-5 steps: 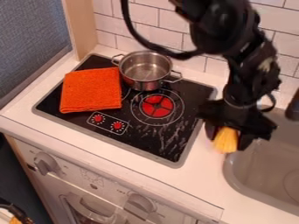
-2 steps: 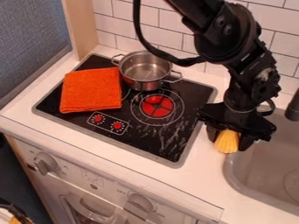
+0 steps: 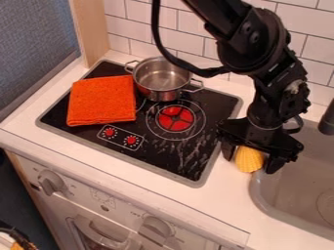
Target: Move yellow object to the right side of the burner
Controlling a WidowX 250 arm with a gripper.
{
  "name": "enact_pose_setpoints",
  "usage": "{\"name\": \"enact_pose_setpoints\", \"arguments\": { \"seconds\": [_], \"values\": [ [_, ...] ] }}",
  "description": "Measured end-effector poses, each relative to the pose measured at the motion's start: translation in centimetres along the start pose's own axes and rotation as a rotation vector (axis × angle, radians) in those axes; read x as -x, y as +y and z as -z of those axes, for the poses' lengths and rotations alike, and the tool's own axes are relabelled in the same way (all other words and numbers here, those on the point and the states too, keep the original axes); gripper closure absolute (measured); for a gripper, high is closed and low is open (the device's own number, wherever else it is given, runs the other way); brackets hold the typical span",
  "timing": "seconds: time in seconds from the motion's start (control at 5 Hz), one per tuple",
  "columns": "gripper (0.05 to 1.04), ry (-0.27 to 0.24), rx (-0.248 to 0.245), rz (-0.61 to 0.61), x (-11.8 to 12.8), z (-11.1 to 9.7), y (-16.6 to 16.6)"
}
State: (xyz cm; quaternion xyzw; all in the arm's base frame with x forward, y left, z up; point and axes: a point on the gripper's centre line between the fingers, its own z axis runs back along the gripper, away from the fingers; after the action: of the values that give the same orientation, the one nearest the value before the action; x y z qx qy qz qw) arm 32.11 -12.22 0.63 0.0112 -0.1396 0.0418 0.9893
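Note:
Over the strip of white counter between the stove and the sink hangs the black gripper (image 3: 250, 160), its fingers apart. Between them is the ridged yellow object (image 3: 248, 158), its upper end hidden under the gripper body. A small gap shows at its left side, while the right finger is close beside it. The red-marked burner (image 3: 176, 118) lies to the left on the black cooktop, and the yellow object is right of the cooktop's edge.
A steel pot (image 3: 161, 79) stands at the back of the cooktop, with a folded orange cloth (image 3: 101, 100) to its left. The grey sink (image 3: 260, 197) adjoins on the right, with a dark faucet (image 3: 327, 119) behind. A tiled wall rises at the back.
The gripper has shifted slightly left and its fingers have spread from the yellow object. That object appears slightly further left than before.

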Motion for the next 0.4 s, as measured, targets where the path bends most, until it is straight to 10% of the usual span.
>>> {"name": "enact_pose_setpoints", "arguments": {
  "seconds": [0.4],
  "values": [
    [0.083, 0.008, 0.008, 0.003, 0.44, -0.19, 0.23]
  ]
}}
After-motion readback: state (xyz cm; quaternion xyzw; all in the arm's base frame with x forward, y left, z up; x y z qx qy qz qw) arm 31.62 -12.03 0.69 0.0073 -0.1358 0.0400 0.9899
